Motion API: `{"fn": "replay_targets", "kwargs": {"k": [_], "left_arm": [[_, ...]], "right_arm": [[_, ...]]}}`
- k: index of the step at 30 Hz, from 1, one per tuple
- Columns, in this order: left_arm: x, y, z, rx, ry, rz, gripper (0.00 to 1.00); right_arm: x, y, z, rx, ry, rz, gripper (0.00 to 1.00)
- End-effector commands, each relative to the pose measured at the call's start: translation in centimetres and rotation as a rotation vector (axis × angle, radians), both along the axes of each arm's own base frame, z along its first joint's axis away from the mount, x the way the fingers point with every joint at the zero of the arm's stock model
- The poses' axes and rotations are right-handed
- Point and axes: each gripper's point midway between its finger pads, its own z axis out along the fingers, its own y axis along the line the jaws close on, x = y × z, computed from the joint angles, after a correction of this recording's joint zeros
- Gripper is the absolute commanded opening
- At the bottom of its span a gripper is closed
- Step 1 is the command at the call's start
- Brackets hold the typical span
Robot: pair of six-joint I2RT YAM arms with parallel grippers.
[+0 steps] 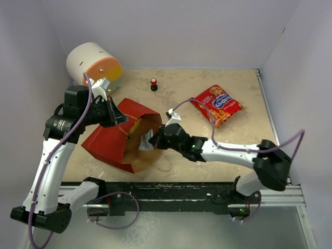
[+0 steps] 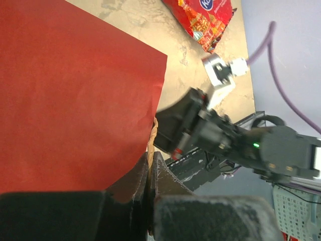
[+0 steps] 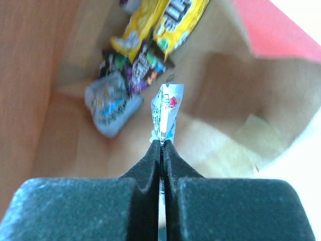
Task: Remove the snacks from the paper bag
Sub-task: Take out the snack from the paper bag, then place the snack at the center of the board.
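The red paper bag (image 1: 111,141) lies on its side with its brown mouth open toward the right. My left gripper (image 1: 115,115) is shut on the bag's twine handle (image 2: 152,140), holding the mouth up. My right gripper (image 1: 154,140) is at the mouth, shut on a small silver-white candy packet (image 3: 165,113). Deeper in the bag lie a yellow packet (image 3: 160,20), a purple-brown packet (image 3: 140,65) and another silver packet (image 3: 110,103). The big red chip bag (image 1: 217,105) lies on the table to the right, also in the left wrist view (image 2: 203,17).
A white cylinder with an orange-yellow face (image 1: 94,65) stands at the back left. A tiny red-and-black knob (image 1: 154,84) sits near the back wall. A loose twine handle (image 1: 165,165) lies by the bag's mouth. Walls close in the table (image 1: 249,129) on three sides.
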Motion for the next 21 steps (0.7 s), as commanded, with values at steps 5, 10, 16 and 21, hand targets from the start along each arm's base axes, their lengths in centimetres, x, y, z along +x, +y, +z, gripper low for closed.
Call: {"fn": "replay_targets", "kwargs": {"k": [5,10,16,21], "left_arm": [[1.9,0.9,0.2,0.032,-0.09,0.069,0.0],[2.4,1.0,-0.7,0.052,-0.066,0.077,0.0],[2.4,1.2,-1.0,0.066,-0.064,0.078,0.0],[2.0,1.2,-1.1,0.065,-0.056,0.072,0.0]], "right_arm": [[-8.2,-9.6,2.2,-0.249,0.005,0.296,0.0],[-6.9,-17.7,6.2,-0.345,-0.072,0.036,0.0],[-2.5,-24.2,6.3,-0.543,-0.03,-0.216,0.0],[2.8,-23.9,6.7,-0.471,-0.047,-0.295,0.0]]}}
